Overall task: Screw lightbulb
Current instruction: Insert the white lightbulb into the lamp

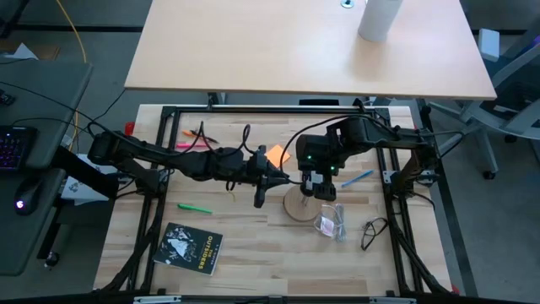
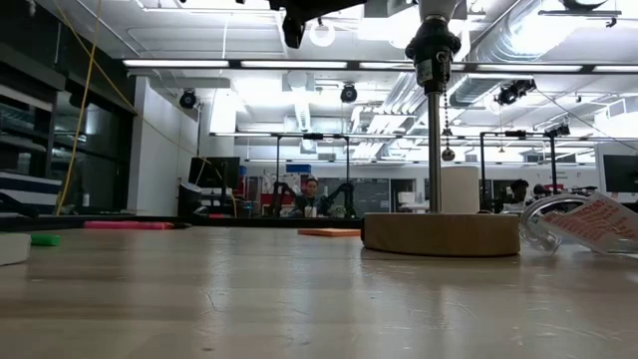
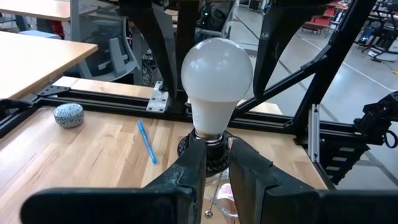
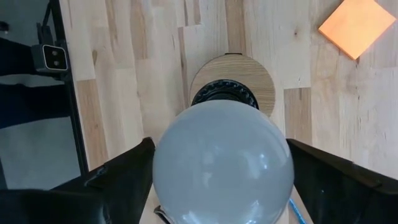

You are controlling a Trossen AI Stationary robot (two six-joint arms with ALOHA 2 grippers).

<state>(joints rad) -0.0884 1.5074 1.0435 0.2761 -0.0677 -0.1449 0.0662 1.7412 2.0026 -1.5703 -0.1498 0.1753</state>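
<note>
The white frosted lightbulb stands upright, its silver base in the black socket. The socket tops a thin pole that rises from the tan round wooden disc. My right gripper is right above the disc, pointing down, shut on the bulb. My left gripper hovers left of the disc, level with the socket and apart from it. Its fingers are almost together, with a narrow gap, and hold nothing. My right gripper pinches the bulb's round globe between its two fingers, one on each side at the globe's widest part. The fingers come from above, pointing down. The bulb stands upright with its base in the socket.
An orange square note lies behind the disc, and a see-through packet lies just to its right and nearer. A blue pen, glasses, a green marker and a black booklet lie around it.
</note>
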